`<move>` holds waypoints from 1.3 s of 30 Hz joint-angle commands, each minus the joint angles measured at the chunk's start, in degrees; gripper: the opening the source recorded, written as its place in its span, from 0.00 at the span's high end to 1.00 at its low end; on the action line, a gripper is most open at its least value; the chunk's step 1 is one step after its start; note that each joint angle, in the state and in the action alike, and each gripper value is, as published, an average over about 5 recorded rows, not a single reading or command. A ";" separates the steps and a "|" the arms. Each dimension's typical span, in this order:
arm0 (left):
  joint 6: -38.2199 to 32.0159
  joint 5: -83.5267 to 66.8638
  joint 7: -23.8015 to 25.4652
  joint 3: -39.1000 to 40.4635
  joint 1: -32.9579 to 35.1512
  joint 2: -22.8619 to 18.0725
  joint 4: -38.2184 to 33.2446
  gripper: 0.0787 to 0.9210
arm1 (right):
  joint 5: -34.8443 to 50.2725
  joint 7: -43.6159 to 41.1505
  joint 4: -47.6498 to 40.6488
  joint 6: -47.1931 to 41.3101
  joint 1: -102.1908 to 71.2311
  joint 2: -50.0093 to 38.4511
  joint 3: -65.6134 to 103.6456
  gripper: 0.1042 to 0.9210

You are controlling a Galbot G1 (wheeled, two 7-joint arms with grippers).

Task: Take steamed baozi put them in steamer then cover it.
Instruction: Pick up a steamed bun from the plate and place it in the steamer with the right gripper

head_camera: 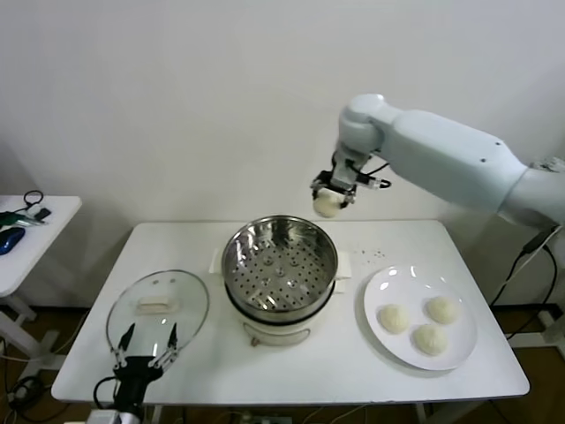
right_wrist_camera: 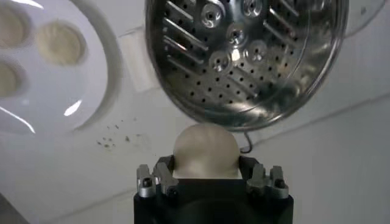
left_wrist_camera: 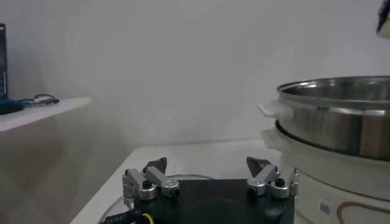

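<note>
Baozi (head_camera: 327, 204) clamped in right tool (head_camera: 333, 196), upper centre, above steamer's (head_camera: 279, 265) far rim | three more on plate (head_camera: 420, 318), lower right | left tool (head_camera: 146, 347) spread apart, by lid (head_camera: 157, 306), lower left | advice: centre over tray, lower before release

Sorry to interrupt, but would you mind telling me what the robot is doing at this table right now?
It is loading buns into a steamer. The right pincer holds one steamed baozi in the air beyond the far rim of the steamer, whose perforated tray has no buns in it yet. Three more baozi wait on the white plate to the steamer's right. The glass cover lies flat on the table to the left, and the left pincer hangs open over its near edge, idle.
</note>
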 commanded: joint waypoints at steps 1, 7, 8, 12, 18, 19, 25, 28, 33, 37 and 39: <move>0.10 -0.28 -0.24 -0.11 0.46 0.08 -0.03 0.12 | -10.46 0.57 0.93 5.84 -4.99 8.14 2.10 0.29; -0.02 -1.31 -0.69 -0.21 0.68 0.10 -0.21 0.12 | -12.90 0.85 -1.09 6.07 -9.04 10.04 1.77 0.29; 0.01 -1.67 -0.82 -0.24 0.72 0.12 -0.25 0.12 | -13.36 0.96 -1.56 6.13 -9.61 10.33 1.77 0.29; 0.14 -2.48 -1.18 -0.37 0.97 0.31 -0.34 0.12 | -15.51 1.49 -3.47 6.59 -11.59 11.33 1.93 0.29; 0.18 -2.77 -1.35 -0.34 1.17 0.52 0.03 0.12 | -18.14 1.90 -5.98 7.08 -13.49 12.59 2.47 0.29; 0.17 -2.80 -1.36 -0.32 1.18 0.52 0.08 0.12 | -18.37 1.93 -6.39 7.15 -13.64 12.76 2.52 0.29; 0.07 -3.27 -1.42 -0.05 0.82 0.17 0.36 0.12 | -19.59 1.78 -7.91 7.00 -14.66 13.45 3.12 0.29; 0.13 -3.43 -1.48 0.16 0.59 -0.10 0.37 0.12 | -19.99 1.60 -7.98 6.65 -14.89 13.53 3.13 0.28; 0.06 -3.36 -1.49 0.30 0.55 -0.12 0.62 0.12 | -20.46 1.67 -7.80 5.62 -14.80 13.52 3.07 0.23; -0.04 -3.34 -1.52 0.42 1.06 -0.25 0.54 0.12 | -19.64 1.42 -7.03 5.04 -14.48 13.34 3.12 0.14; -0.08 -3.39 -1.57 0.43 1.18 -0.27 0.62 0.12 | -19.24 1.07 -6.14 4.99 -14.03 13.09 3.27 0.13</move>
